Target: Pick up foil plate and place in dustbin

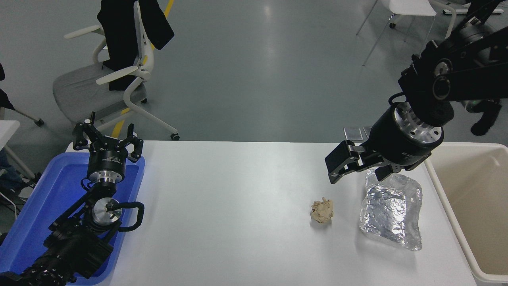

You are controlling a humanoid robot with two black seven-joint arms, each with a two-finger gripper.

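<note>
On the white tabletop (pixel 238 190) we see our left tool (pixel 107 139) parked over the blue tray (pixel 24 222), fingers spread. Further right lies a paper wad (pixel 322 210), then the foil plate (pixel 391 212), crumpled and shiny, long axis running away from us. Our right tool (pixel 359 169) hangs released over its far end. The dustbin (pixel 436 186) stands just right.
</note>
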